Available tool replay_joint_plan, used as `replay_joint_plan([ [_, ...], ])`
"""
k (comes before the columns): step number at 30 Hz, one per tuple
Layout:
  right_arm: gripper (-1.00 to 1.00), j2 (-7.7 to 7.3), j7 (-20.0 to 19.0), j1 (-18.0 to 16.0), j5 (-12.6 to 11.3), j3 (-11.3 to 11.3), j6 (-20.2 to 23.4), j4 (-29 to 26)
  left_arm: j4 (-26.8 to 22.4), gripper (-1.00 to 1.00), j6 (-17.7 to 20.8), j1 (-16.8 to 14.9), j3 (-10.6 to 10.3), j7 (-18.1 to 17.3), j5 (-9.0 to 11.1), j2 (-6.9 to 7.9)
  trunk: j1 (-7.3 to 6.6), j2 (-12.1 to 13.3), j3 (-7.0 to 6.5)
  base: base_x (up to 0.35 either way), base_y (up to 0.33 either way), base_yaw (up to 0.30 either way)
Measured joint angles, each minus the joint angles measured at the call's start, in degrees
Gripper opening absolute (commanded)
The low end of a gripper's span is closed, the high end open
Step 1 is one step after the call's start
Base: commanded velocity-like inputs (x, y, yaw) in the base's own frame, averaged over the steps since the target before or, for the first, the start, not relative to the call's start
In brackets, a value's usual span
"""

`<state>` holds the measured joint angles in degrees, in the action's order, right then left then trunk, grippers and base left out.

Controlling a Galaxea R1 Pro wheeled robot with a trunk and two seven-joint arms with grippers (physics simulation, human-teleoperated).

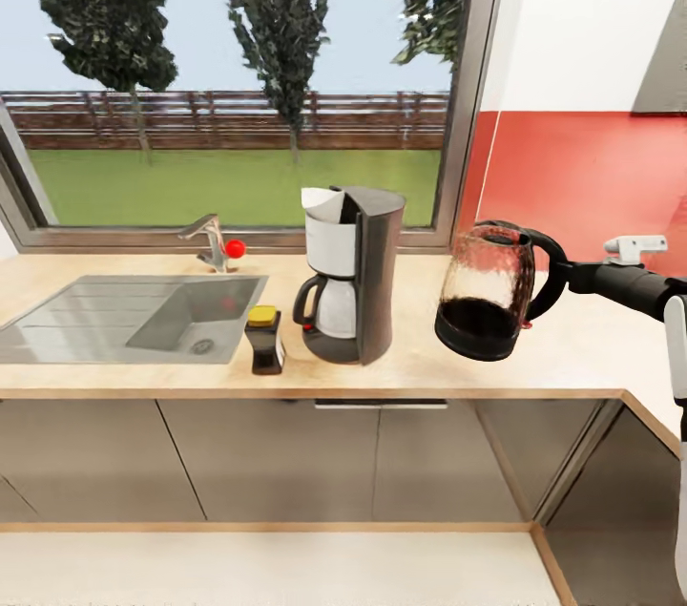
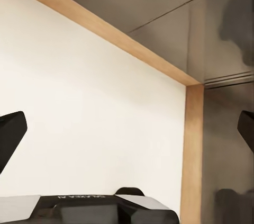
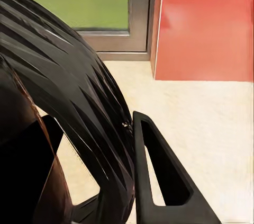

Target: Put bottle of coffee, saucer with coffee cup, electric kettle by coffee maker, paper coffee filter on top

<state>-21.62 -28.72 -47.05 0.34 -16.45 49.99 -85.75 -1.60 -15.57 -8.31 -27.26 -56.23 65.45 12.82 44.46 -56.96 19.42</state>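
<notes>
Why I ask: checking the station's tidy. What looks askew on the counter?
The electric kettle is tilted, held by its handle in the right gripper beside the coffee maker, not yet standing on the countertop.

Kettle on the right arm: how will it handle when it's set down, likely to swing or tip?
Probably rigid: the kettle has a clear, hard-looking body with a dark base. It hangs tilted from the right end effector, gripped at the handle, so it may swing or twist. The clear body looks breakable, so set it down gently on the counter.
</notes>
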Motion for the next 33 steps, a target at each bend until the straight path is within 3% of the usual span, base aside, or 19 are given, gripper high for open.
replay_joint_plan([
  [14,-1.00,0.00,-0.01,0.02,-0.04,0.00,-0.04,0.01,0.01,1.00,-0.01,0.00,0.06,-0.02,0.01,0.02,-0.02,0.00,0.00,-0.004,-0.063,0.116],
  [33,-1.00,0.20,0.05,0.10,-0.25,0.14,-0.27,0.50,0.01,1.00,-0.01,-0.01,0.06,-0.03,0.01,0.03,-0.03,0.00,0.00,0.149,-0.069,0.002],
])
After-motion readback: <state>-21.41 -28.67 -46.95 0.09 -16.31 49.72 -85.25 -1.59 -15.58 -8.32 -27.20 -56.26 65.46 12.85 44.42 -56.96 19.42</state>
